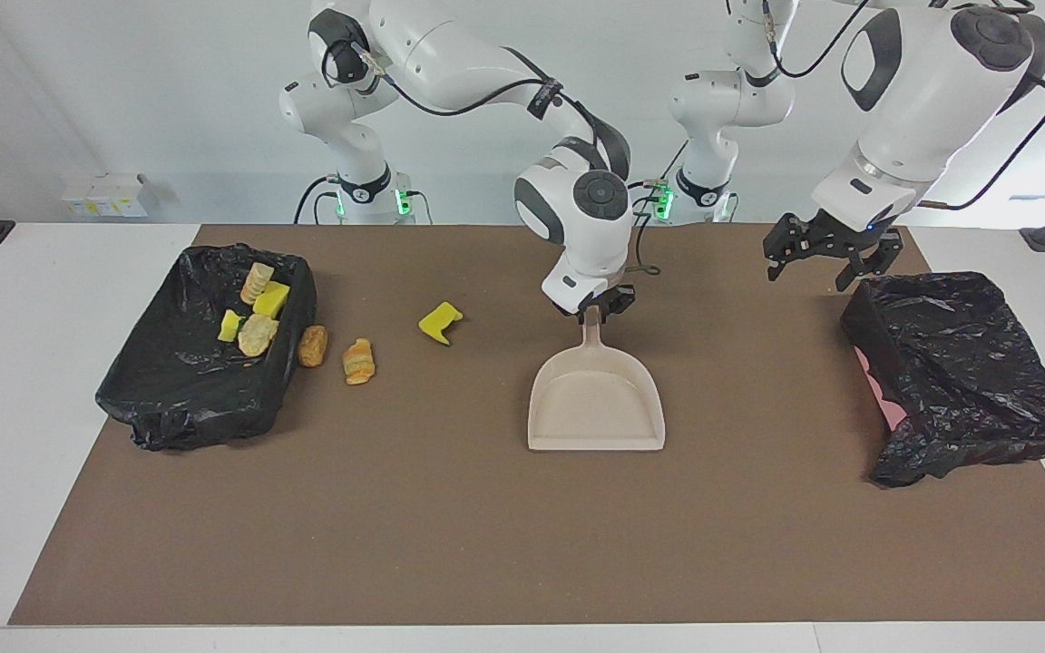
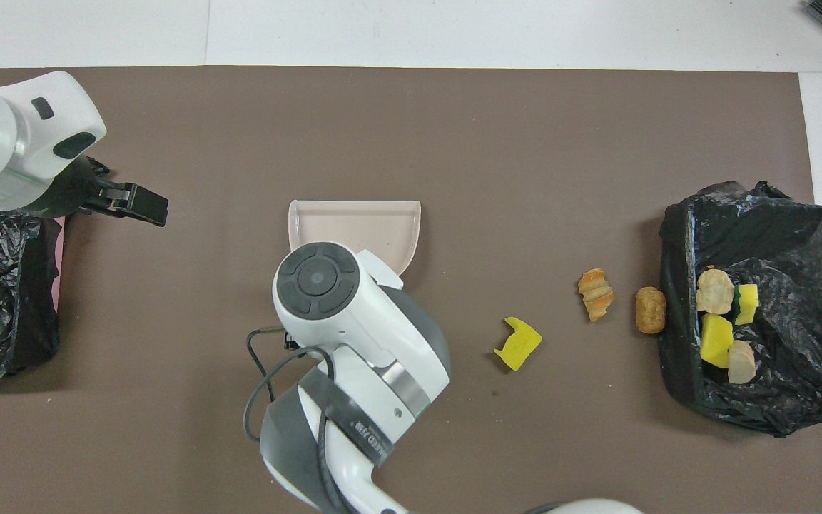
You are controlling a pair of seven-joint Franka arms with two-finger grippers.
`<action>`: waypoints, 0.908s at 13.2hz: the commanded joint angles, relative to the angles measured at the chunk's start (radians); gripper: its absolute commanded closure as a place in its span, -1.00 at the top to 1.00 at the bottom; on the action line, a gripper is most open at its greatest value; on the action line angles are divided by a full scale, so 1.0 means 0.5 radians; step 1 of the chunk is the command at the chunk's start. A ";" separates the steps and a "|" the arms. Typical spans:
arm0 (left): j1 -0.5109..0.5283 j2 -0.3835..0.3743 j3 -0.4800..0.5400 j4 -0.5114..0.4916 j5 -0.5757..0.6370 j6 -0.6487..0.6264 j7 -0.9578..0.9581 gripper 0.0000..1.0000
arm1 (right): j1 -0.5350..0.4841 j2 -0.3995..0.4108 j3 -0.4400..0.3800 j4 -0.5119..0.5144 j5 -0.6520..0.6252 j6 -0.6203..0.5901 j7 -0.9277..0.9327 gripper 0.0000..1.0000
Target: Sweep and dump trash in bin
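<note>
Right claw [image 1: 597,307] at dustpan [image 1: 597,399] handle; pinching or loosened, cannot tell. Dustpan flat mid-tabletop [image 1: 486,544]. Left claw [image 1: 820,263] spread wide, hovering over tabletop beside second black-bagged bin [image 1: 958,381], moving. Trash: four pieces inside black-lined bin [image 1: 178,399] at right arm's end; brown lump [image 1: 312,345] touching its wall, croissant-like piece [image 1: 359,361] just beside, yellow wedge [image 1: 440,323] between those and dustpan.

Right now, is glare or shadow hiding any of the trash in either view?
Facing view: even light, soft shadows, and the yellow wedge and bread pieces on the mat read clearly. Overhead view: the bin liner shines faintly, yet the scraps inside stay visible.
</note>
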 commanded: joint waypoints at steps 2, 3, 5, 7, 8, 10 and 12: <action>-0.020 0.082 -0.046 -0.111 0.030 0.233 -0.021 1.00 | 0.182 -0.524 0.003 -0.626 0.062 0.018 0.117 -0.17; -0.020 0.125 -0.070 -0.111 0.033 0.264 -0.067 1.00 | 0.246 -0.616 0.003 -0.767 0.190 0.061 0.123 -0.17; -0.020 0.156 -0.199 -0.196 0.033 0.355 -0.229 1.00 | 0.332 -0.751 0.003 -1.049 0.264 0.245 0.123 -0.16; -0.023 0.156 -0.334 -0.350 0.033 0.494 -0.400 1.00 | 0.421 -0.782 0.003 -1.243 0.271 0.432 0.126 -0.16; -0.048 0.150 -0.392 -0.414 0.033 0.528 -0.505 1.00 | 0.440 -0.770 0.006 -1.286 0.289 0.505 0.111 -0.16; -0.124 0.141 -0.457 -0.510 0.036 0.577 -0.680 1.00 | 0.486 -0.755 0.006 -1.369 0.362 0.689 0.108 -0.15; -0.112 0.116 -0.591 -0.635 0.040 0.659 -0.833 1.00 | 0.498 -0.761 0.006 -1.406 0.402 0.755 0.099 -0.14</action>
